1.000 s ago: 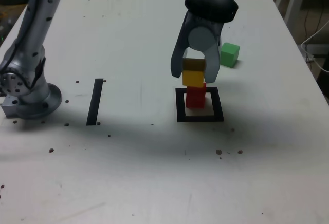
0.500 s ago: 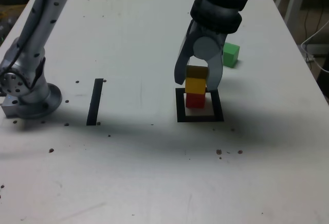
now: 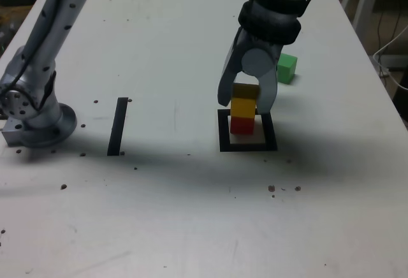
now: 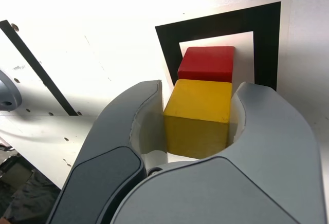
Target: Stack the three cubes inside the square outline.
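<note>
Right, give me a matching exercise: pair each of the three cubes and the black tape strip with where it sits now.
Things:
1. small matte yellow cube
2. small matte red cube
3. small matte green cube
4. straight black tape strip

Places:
A. alone on the white table, outside the square black tape outline
B. inside the outline, at the bottom
C. between the grey gripper fingers, above another cube
D. flat on the table, at the outline's left in the exterior view

Pairs: 1-C, 2-B, 3-A, 4-D
</note>
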Motion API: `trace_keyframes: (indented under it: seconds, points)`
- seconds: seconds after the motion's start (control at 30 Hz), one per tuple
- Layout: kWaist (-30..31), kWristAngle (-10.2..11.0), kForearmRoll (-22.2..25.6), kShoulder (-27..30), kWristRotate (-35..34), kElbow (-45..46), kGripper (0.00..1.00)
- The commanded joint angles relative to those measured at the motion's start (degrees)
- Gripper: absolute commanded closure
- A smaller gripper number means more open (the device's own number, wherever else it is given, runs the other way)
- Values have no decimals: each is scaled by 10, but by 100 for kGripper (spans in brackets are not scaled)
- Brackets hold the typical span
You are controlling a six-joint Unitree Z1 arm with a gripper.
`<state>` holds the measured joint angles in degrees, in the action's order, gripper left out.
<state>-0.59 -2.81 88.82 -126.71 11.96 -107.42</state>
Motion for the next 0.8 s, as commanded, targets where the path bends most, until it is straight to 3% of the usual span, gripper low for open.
trace_keyframes:
  seconds: [0.0,0.1,0.27,0.33,0.57,0.77]
  points:
    - [-2,1,4,-5,1,0,72]
    - [-4,1,1,-7,2,2,60]
    - [-6,3,-4,-7,4,8,12]
    - [-6,5,-5,-7,4,10,2]
    - [-10,20,-6,9,2,19,0]
    - [-15,55,-4,42,-1,16,0]
